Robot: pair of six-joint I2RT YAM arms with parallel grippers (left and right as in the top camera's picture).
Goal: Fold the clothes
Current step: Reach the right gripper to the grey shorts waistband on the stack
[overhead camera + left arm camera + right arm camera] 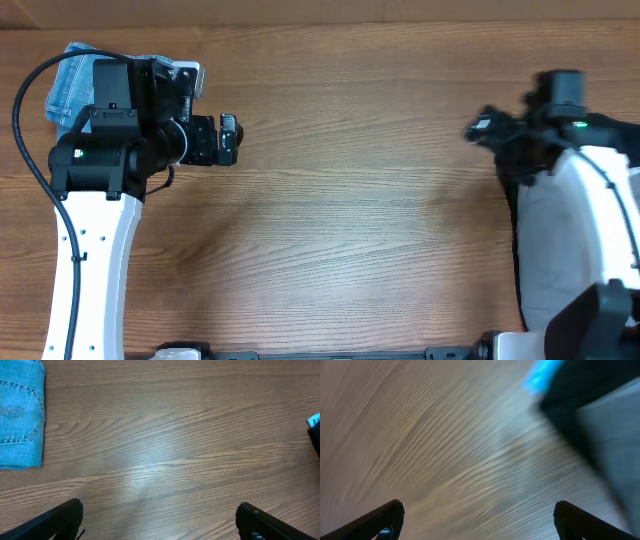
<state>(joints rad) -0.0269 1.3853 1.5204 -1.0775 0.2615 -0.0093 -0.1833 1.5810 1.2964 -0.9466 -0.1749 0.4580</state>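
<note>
Well, left gripper [157, 507] and right gripper [477, 506] both gaping empty, I'd pinch the shorts [548, 235] by one flat edge.

Wooden table [350, 200], pale grain, soft even glare

Arms [95, 270] are white, wrists [150, 110] black, seemingly green-lit.

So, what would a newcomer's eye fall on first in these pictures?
First, the wide wooden table between the two arms. Then the folded light-blue denim garment at its far left corner, partly under the left arm. Both the left gripper and the right gripper stand open and empty; pale grey cloth lies under the right arm, mostly hidden.
</note>
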